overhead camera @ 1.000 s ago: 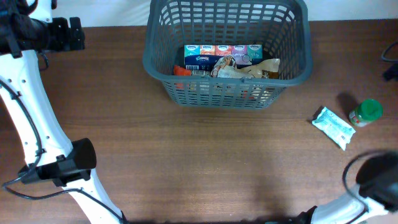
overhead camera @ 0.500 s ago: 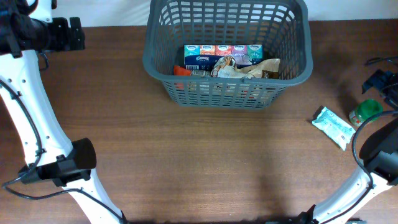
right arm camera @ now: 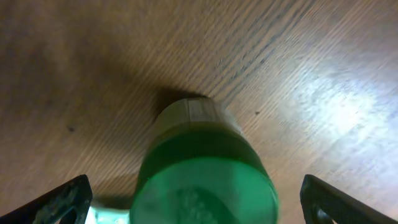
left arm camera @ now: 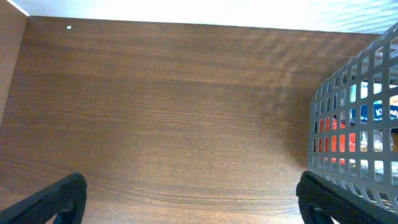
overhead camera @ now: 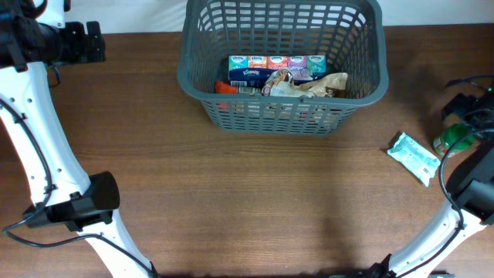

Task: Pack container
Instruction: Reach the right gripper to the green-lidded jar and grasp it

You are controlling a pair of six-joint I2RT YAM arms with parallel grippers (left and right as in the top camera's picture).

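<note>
Right now your right gripper [right arm camera: 199, 202] hangs over the green-topped bottle [right arm camera: 200, 146] with jaws apart, your left gripper [left arm camera: 189, 199] is spread too, near the grey basket [overhead camera: 202, 86] at the back of the brown table [overhead camera: 231, 193].

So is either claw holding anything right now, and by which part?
Nothing is held. The right claw hangs open over the green-capped jar without touching it; the left claw is open over the table.

The brand name Kleenex shows on the dark blue face of a multicoloured tissue pack [overhead camera: 247, 72] inside the dark grey plastic lattice basket [overhead camera: 270, 117]; other print is too small to read.
</note>
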